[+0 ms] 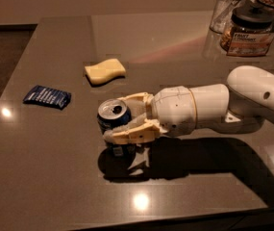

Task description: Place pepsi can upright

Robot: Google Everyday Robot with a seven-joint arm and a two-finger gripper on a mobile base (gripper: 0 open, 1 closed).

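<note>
Pepsi can (113,110) stands between the fingers of my opening pincer (116,122), roughly midway between the left and right edges of the surface (50,177) and closer to the near edge than the far one. Its silver top with the pull-tab opening faces up and its blue body hangs below the fingers (127,134), one on each side of the can wall, and the pincer is spreading, no longer clamped on it. The arm reaches in low from the right edge, almost level with the surface. The can looks upright, or very nearly so. Its base sits right over its dark shadow, and I cannot tell whether it touches the surface or hangs just above it.

I judge I am at the set-down step, with the turning upright done. What comes next, as I read it, is the rest of the gentle spreading of the fingers already under way and a straight pull back toward the right edge, so neither finger drags the can over.

Yellow sponge (105,71) and blue packet (46,96) lie well apart toward the left edge, and the lidded jar (249,30) and glass (228,8) stand at the far right corner
</note>
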